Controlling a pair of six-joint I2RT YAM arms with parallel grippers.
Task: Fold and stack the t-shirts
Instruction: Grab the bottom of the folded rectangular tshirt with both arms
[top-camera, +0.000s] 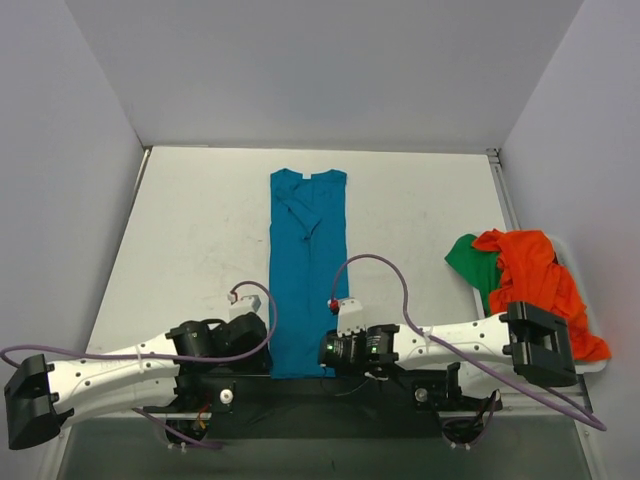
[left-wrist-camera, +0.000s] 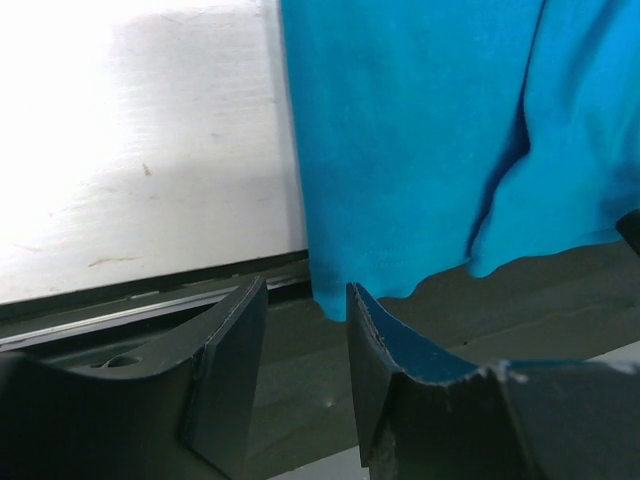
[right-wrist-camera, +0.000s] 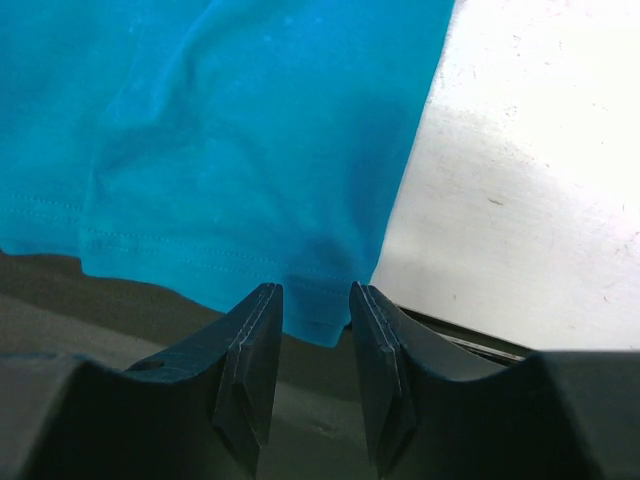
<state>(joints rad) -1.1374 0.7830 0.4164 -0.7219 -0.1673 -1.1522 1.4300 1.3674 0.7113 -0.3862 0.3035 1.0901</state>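
- L gripper (left-wrist-camera: 303, 300), nearest, at the table's (top-camera: 200, 230) near edge: jaws are held apart, nothing clamped; the left hem corner of the teal t-shirt (top-camera: 305, 270) is seen just ahead.
- Shirt is laid mid-table as a narrow doubled strip; only the top layer may get pinched, so the fold would be skewed.
- R gripper (right-wrist-camera: 315, 300): jaws apart at the right hem corner; the overhanging hem may be missed.
- Purple cable (top-camera: 372, 262) is looped beside the cloth; a snag is poss.
- Orange-red shirt (top-camera: 535, 280) and green shirt (top-camera: 465, 260) are heaped far right, well apart.

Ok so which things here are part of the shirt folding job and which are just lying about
Job in hand:
teal-blue t-shirt
left gripper
right gripper

Not part of it:
orange-red t-shirt
green t-shirt
table
purple cables
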